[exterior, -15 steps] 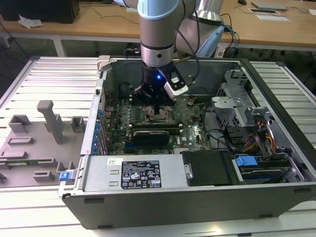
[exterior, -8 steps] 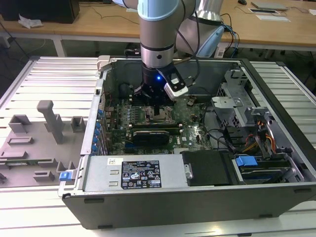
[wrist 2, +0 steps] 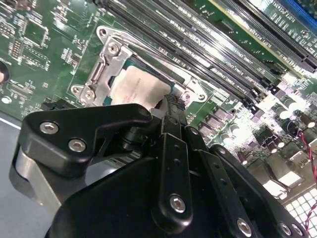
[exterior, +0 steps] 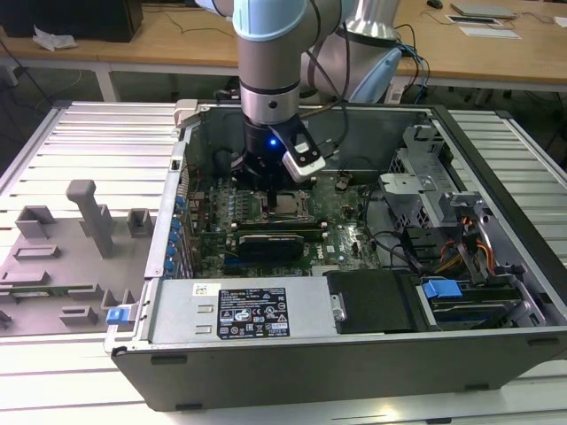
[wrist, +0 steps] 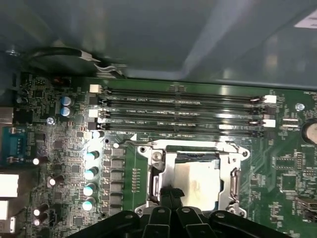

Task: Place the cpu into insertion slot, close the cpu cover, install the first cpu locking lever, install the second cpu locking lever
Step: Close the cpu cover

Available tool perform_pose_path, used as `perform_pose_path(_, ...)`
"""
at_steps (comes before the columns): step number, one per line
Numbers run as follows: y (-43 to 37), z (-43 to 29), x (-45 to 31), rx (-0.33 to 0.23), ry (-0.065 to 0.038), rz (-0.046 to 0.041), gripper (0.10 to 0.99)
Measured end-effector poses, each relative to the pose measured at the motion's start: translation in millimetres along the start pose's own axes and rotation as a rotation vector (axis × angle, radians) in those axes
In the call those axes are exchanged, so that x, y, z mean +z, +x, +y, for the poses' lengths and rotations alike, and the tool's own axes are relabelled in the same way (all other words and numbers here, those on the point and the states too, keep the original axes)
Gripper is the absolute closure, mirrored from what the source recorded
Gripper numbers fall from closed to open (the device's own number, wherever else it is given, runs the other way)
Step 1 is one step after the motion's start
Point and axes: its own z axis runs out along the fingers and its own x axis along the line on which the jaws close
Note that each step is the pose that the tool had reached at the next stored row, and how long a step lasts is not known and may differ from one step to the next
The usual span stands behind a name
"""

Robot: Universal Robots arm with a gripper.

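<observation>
The gripper, fingers shut on nothing, sits at the edge of the cpu, which lies in the insertion slot with the cpu cover seemingly down. I judge that nothing is in hand. Beyond lie the green motherboard, the open computer case and a slatted metal table.

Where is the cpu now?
In the first wrist view the cpu lies in the insertion slot, beside the long memory slots, the gripper at its edge.
</observation>
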Motion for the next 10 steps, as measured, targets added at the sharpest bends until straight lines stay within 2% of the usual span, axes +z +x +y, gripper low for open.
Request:
perform_pose_path(3,1.2,-0.1,4.5,-0.002,-0.006,-0.0002,0.98)
perform_pose_path(7,4.2,0.0,6.3,-0.005,-0.016,-0.0006,0.98)
perform_pose_path(9,5.1,-0.1,8.9,-0.015,-0.029,-0.0006,0.98)
perform_pose_path(10,5.1,-0.1,9.0,-0.016,-0.03,-0.0007,0.98)
